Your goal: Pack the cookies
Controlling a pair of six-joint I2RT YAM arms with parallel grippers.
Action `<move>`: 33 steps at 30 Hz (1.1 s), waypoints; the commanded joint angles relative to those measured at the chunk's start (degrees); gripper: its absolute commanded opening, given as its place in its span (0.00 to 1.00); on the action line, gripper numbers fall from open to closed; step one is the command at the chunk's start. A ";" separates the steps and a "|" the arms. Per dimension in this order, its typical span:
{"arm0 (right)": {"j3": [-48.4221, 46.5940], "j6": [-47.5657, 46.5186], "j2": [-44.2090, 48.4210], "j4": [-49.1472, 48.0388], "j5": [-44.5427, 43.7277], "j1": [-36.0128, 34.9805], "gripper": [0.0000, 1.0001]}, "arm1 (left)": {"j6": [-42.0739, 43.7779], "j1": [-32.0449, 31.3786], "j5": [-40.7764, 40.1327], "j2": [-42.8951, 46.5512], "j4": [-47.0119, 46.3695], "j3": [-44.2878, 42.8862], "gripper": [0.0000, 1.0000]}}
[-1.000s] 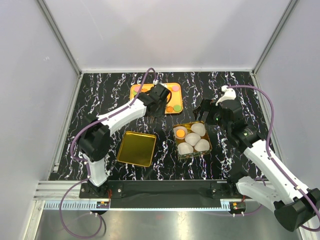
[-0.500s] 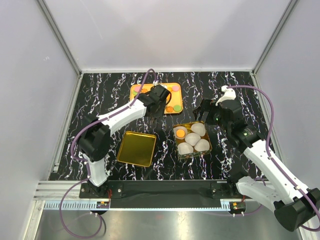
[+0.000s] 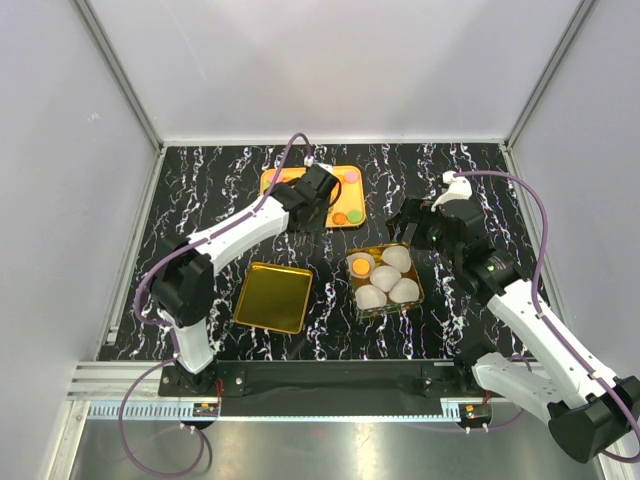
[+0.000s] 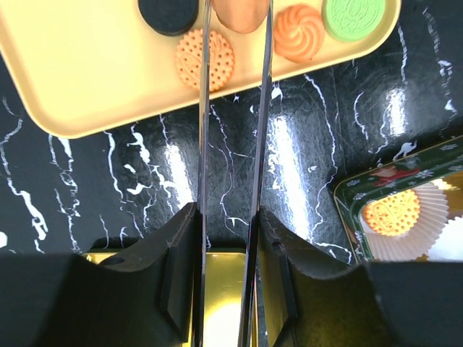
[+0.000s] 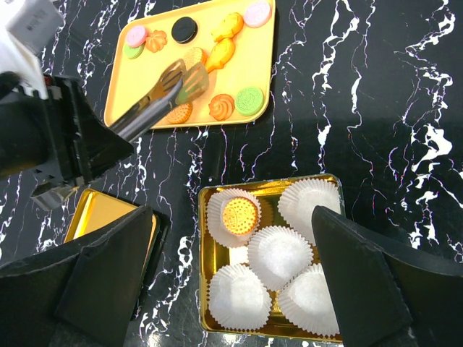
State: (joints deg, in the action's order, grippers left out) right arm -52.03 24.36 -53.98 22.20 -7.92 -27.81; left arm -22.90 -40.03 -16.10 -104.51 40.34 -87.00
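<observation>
Yellow tray (image 5: 253, 61): the left claw (image 5: 183, 78) is now slightly higher over it, blades narrowly straddling an orange cookie (image 4: 242, 13), pinch unclear; the right claw (image 5: 231, 211) is hanging wide open

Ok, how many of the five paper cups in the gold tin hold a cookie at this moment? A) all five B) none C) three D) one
D: only the upper-left paper cup in the gold tin holds an orange cookie; the right wrist view shows the other four cups empty.
</observation>
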 commanded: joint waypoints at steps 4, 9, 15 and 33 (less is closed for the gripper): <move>-0.27 -0.63 0.10 -1.72 -0.52 -0.22 1.00 | 1.19 0.04 -1.92 5.36 -0.52 -3.17 0.36; -0.53 -0.54 -0.08 -1.72 -0.78 -0.14 1.00 | 1.10 -0.57 -1.31 6.95 -0.17 -2.91 0.36; -1.41 -0.54 0.62 -0.67 -1.83 -0.22 1.00 | 1.01 -5.04 -2.27 8.18 1.59 -4.23 0.36; -6.06 0.25 2.82 6.80 -9.92 -0.22 1.00 | -4.08 -20.08 -2.98 12.22 1.94 -3.35 0.37</move>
State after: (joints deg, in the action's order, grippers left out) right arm -54.52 24.45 -52.23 27.31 -14.24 -27.81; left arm -25.36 -58.78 -17.82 -95.57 44.14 -89.32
